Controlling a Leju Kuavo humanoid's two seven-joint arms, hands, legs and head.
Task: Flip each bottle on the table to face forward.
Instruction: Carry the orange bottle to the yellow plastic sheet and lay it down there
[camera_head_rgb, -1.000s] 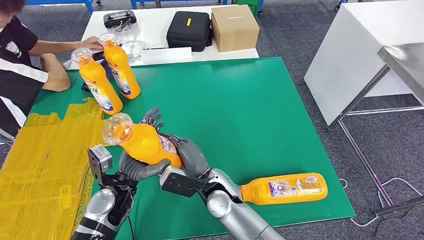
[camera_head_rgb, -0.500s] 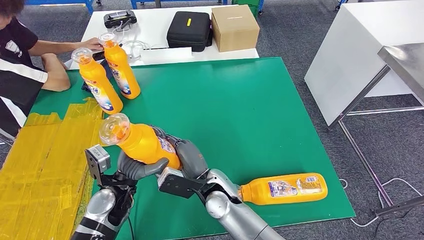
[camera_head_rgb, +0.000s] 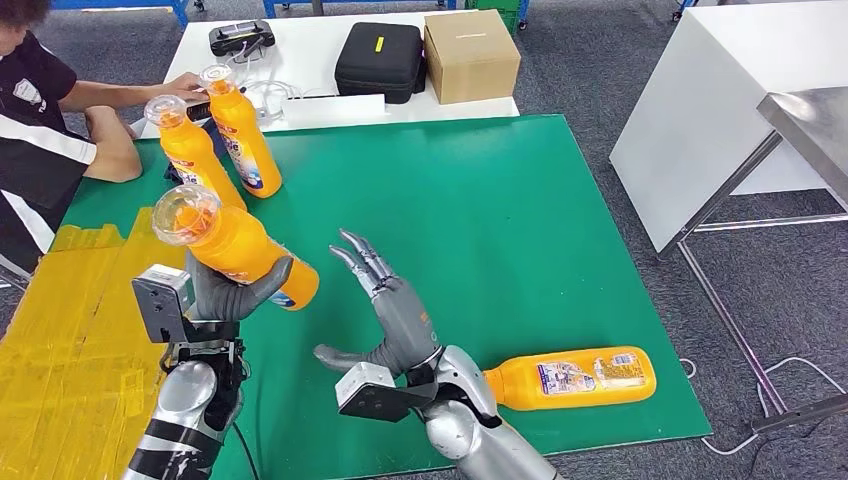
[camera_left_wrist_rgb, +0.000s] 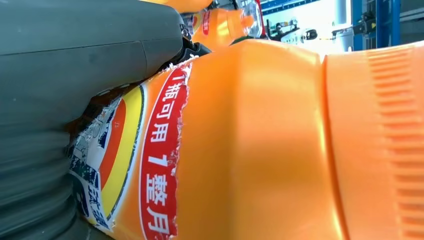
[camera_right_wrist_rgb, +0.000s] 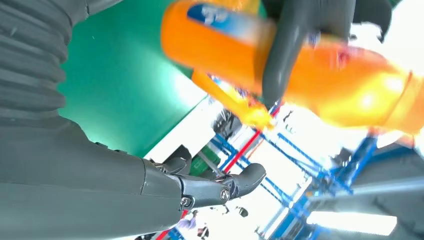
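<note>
My left hand (camera_head_rgb: 232, 290) grips an orange bottle (camera_head_rgb: 233, 247) with a clear cap, held tilted above the green mat, cap toward the upper left. The left wrist view shows its orange body (camera_left_wrist_rgb: 260, 145) and torn label (camera_left_wrist_rgb: 150, 165) against my fingers. My right hand (camera_head_rgb: 388, 305) is open beside it, fingers spread, touching nothing; its wrist view shows the held bottle (camera_right_wrist_rgb: 320, 80) in the left hand's fingers. Two orange bottles (camera_head_rgb: 190, 160) (camera_head_rgb: 240, 130) stand upright at the mat's far left. Another bottle (camera_head_rgb: 570, 377) lies on its side near the front edge.
A person (camera_head_rgb: 40, 130) sits at the far left with an arm on the table near the standing bottles. Yellow tape (camera_head_rgb: 80, 340) covers the mat's left side. A black case (camera_head_rgb: 378, 60) and a cardboard box (camera_head_rgb: 470, 55) sit on the white table behind. A white table (camera_head_rgb: 720, 110) stands at right.
My right hand has let go of the bottle and opened. My left hand has carried the bottle up and to the left.
</note>
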